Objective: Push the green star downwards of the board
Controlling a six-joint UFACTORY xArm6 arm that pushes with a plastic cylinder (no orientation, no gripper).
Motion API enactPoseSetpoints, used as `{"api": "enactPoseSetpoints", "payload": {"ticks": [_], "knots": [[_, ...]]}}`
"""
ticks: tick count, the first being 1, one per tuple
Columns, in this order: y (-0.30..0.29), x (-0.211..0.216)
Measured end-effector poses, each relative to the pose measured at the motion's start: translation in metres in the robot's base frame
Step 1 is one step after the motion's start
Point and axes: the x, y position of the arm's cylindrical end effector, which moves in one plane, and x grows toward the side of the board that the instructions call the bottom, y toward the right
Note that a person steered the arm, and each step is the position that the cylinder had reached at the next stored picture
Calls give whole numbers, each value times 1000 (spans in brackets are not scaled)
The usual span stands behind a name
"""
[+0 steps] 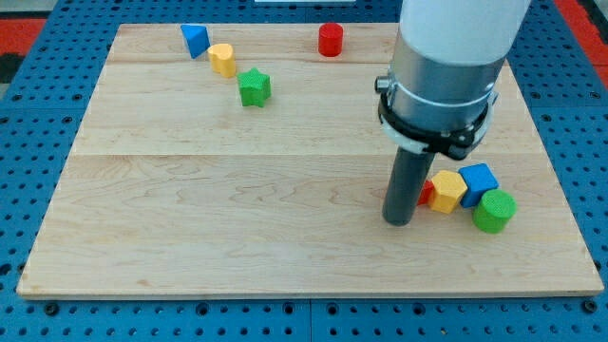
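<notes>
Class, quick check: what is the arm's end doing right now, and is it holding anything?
My tip: a bare rod, holding nothing, moving beside the yellow block, far from the green star.

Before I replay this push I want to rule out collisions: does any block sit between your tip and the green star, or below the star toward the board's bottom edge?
Nothing visible blocks either path. My tip is far toward the view's lower right of the green star, with bare board between. Below the star, no block lies before the bottom edge.

On the wooden board (190, 209) the green star (254, 87) lies upper left, just below-right of the upper yellow block (222, 59) and blue wedge (195, 40), with the red cylinder (330, 40) further right, while my tip (399, 221) is lower right, well apart, just left of a cluster: a partly hidden red block (427, 194), the lower yellow block (447, 191), blue cube (479, 180) and green cylinder (494, 211).
</notes>
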Motion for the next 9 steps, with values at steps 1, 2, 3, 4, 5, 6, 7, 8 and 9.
{"api": "enactPoseSetpoints", "payload": {"ticks": [1,2,3,4,5,6,7,8,9], "knots": [[-103,15],[-183,7],[-192,-48],[-192,-119],[-198,-174],[-170,-225],[-115,-227],[-90,-251],[-49,-257]]}}
